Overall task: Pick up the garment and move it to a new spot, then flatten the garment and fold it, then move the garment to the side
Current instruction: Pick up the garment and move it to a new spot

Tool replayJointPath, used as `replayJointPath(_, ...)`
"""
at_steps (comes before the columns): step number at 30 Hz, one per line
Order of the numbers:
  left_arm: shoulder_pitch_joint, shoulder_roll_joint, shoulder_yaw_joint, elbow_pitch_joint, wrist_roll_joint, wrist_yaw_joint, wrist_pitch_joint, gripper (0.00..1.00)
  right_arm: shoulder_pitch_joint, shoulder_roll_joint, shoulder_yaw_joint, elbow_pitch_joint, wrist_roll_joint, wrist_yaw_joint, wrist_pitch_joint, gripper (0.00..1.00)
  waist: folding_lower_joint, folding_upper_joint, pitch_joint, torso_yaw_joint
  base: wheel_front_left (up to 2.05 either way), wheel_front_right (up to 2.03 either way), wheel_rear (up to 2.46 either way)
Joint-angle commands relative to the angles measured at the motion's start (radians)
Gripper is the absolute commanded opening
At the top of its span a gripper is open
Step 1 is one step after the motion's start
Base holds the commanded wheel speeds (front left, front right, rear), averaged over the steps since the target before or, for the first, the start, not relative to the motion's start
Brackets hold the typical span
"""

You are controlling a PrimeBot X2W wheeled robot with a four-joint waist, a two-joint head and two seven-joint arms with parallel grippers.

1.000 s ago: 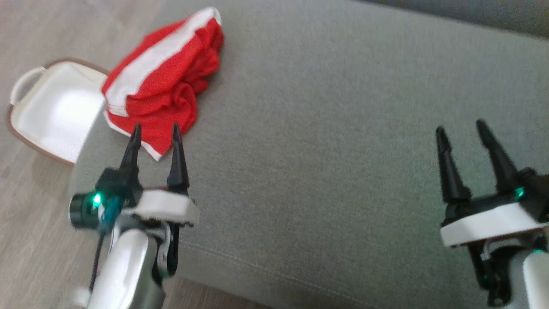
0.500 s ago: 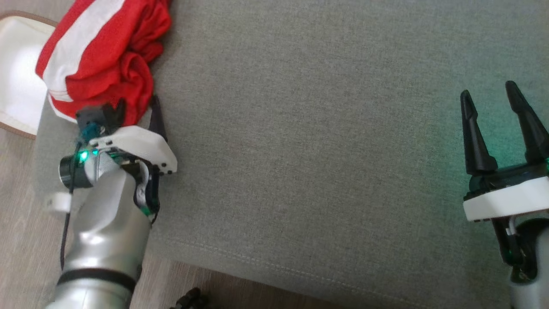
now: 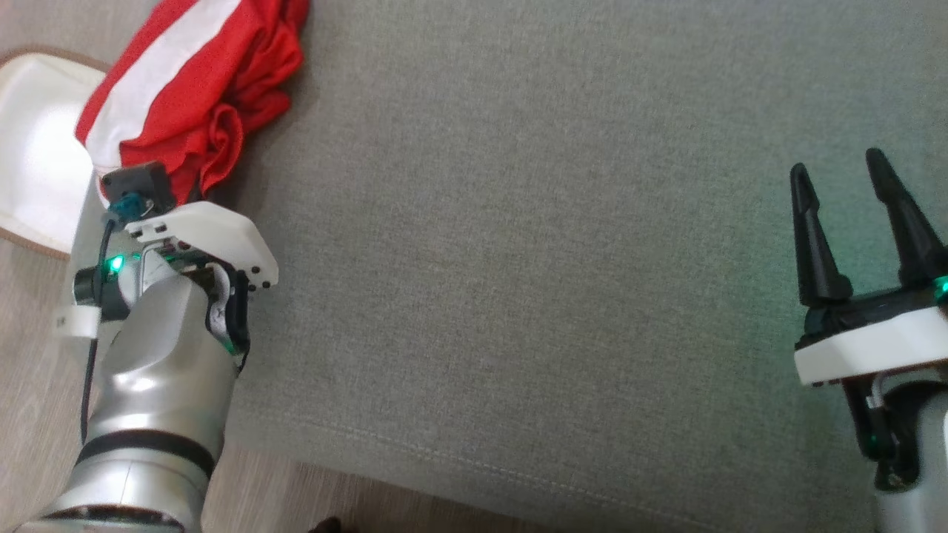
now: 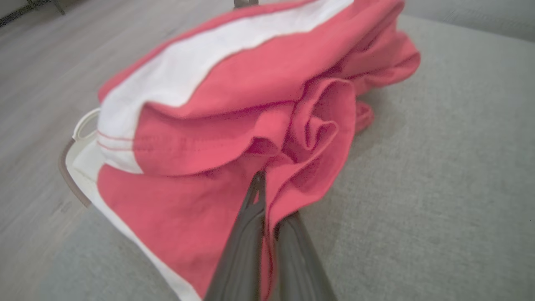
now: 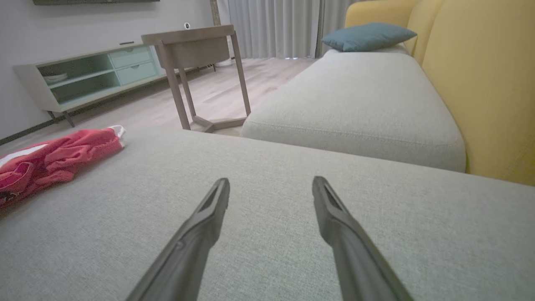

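Over at the cushion's (image 3: 518,222) left corner, the garment (image 3: 185,89) sits bunched up, right above a white tub (image 3: 37,163) on the floor. Left gripper (image 4: 271,209) has its jaws pinched shut on a red fold low in the pile. Right gripper (image 3: 837,161) jaws are spread wide, well apart from it. My worry is that a thin fold could slip on the lift and dump cloth into the tub. Tub looks bare where I can see it.
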Motion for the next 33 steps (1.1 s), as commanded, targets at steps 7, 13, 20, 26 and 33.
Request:
replayJointPath(7, 0.093, 0.089, 0.015, -0.279, 0.069, 0.053, -0.027, 0.0, 0.034, 0.042, 0.025, 0.002, 0.006, 0.007, -0.04, 1.0, 0.0, 0.0, -0.136, -0.013, 0.0, 0.0, 0.0)
replayJointPath(13, 0.262, 0.112, 0.02, -0.604, 0.124, 0.098, -0.027, 0.0, 0.068, 0.078, 0.025, 0.022, 0.005, 0.007, -0.059, 1.0, 0.0, 0.0, -0.223, -0.041, 0.0, 0.0, 0.0)
replayJointPath(20, 0.422, 0.12, -0.022, -0.9, 0.162, 0.125, -0.011, 0.0, 0.095, 0.102, 0.025, 0.03, 0.004, 0.007, -0.066, 1.0, 0.0, 0.0, -0.277, -0.11, 0.0, 0.0, 0.0)
replayJointPath(26, 0.498, 0.094, -0.13, -1.083, 0.183, 0.099, 0.071, 0.0, 0.089, 0.118, 0.037, 0.032, 0.013, 0.007, -0.079, 1.0, 0.0, 0.0, -0.273, -0.247, 0.0, 0.0, 0.0)
replayJointPath(33, 0.453, 0.031, -0.235, -1.085, 0.181, 0.044, 0.098, 0.0, 0.066, 0.124, 0.047, 0.046, 0.029, 0.007, -0.097, 1.0, 0.0, 0.0, -0.237, -0.391, 0.0, 0.0, 0.0)
